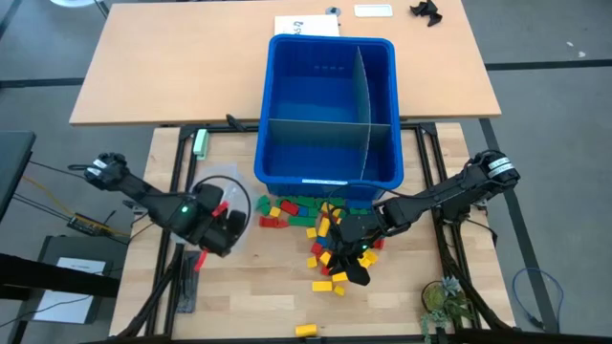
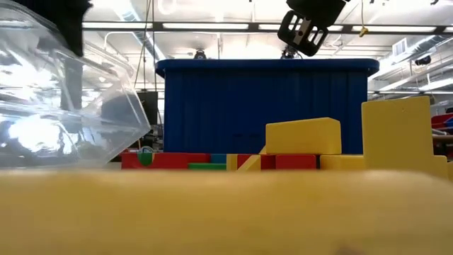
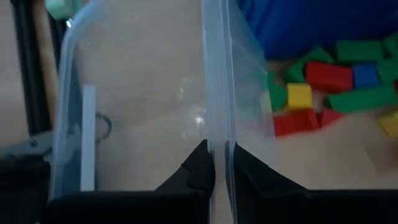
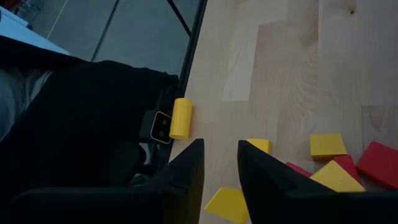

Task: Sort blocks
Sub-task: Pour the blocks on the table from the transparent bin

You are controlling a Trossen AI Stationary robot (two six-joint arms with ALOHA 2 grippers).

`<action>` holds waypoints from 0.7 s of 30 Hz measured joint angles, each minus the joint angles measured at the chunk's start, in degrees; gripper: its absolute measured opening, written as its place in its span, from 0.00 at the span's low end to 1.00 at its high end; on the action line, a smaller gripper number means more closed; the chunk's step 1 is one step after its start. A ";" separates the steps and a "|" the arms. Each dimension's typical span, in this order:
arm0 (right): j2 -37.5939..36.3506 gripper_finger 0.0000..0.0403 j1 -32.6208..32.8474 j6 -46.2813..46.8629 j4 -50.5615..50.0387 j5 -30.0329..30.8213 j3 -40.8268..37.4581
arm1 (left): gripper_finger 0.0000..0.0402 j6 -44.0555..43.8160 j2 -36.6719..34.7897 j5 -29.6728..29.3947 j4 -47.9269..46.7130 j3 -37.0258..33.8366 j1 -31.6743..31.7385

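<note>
The sorting looks hardly begun: the blue bin [image 1: 330,110] shows no block in its compartments, while the blocks [image 1: 316,229] lie scattered on the table just in front of it. The left gripper [image 3: 219,171] is clamped on the rim of the clear tub [image 3: 149,93]. The right gripper [image 4: 219,163] hovers over the pile, its fingers a little apart with nothing between them.

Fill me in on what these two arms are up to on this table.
It's a block-sorting setup. The left gripper is shut on the rim of a clear plastic tub, holding it tilted at the table's left. The right gripper hangs over the near edge of a pile of red, yellow, blue and green blocks in front of the blue bin, fingers slightly apart with nothing between them. The bin's compartments look empty, so no blocks appear sorted yet.
</note>
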 joint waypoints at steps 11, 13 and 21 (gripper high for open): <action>0.00 0.24 -0.02 0.09 0.04 0.46 0.00 | 0.10 11.85 0.10 -12.42 0.58 -0.19 10.96; 0.00 0.24 -0.06 0.09 0.01 0.48 0.00 | 0.10 14.53 0.08 -15.23 0.42 -0.14 12.77; 0.00 0.24 -0.29 0.26 0.00 0.61 0.00 | 0.10 21.15 0.02 -17.27 1.48 -0.08 21.33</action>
